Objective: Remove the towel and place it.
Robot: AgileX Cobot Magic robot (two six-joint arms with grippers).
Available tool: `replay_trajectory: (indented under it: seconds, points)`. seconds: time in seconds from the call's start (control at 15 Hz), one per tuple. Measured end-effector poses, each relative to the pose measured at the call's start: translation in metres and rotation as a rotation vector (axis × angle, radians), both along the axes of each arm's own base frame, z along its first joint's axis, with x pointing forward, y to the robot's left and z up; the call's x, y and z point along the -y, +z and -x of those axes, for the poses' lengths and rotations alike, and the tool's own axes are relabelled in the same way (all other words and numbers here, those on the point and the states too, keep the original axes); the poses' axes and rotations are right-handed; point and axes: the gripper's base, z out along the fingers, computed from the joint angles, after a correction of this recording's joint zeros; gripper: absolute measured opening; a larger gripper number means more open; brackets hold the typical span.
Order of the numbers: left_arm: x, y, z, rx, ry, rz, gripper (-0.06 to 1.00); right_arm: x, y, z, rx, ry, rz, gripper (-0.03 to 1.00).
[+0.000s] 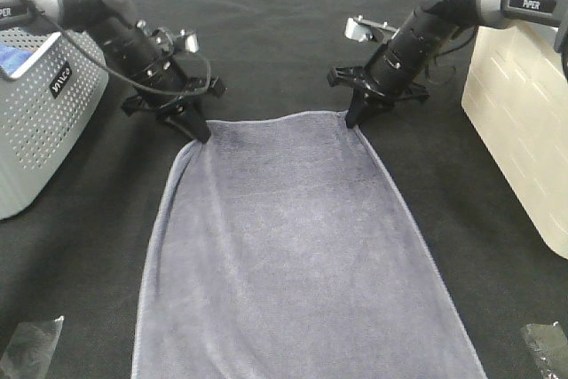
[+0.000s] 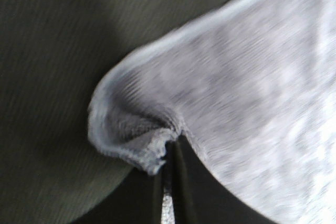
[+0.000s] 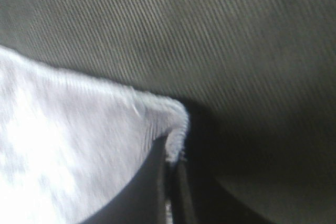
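Observation:
The slate-grey towel [image 1: 293, 255] lies lengthwise on the black tablecloth, from the middle to the near edge of the exterior high view. My left gripper [image 1: 200, 133] is shut on the towel's far left corner. The left wrist view shows that corner [image 2: 142, 145] bunched and pinched between the closed fingers [image 2: 169, 192]. My right gripper [image 1: 353, 119] is shut on the far right corner. The right wrist view shows the hemmed corner [image 3: 176, 140] clamped between the closed fingers [image 3: 173, 198].
A grey perforated basket [image 1: 35, 122] with a bright blue cloth [image 1: 16, 57] in it stands at the left. A cream-coloured bin [image 1: 524, 122] stands at the right. Clear plastic pieces lie at the near left [image 1: 27, 348] and near right [image 1: 546, 343] corners.

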Motion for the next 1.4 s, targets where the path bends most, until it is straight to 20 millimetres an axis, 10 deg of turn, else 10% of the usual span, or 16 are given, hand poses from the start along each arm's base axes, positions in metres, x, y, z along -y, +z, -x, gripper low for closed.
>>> replay_trajectory:
  seconds: [0.4,1.4]
  points:
    - [0.004,0.044,-0.029,0.294,0.016,0.030,0.02,0.000,0.055,-0.032,0.290,-0.022,0.005,0.02]
    - [-0.001,0.074,-0.066,0.868,0.034,-0.034,0.02,0.005,0.075,-0.065,0.710,-0.134,0.016,0.02]
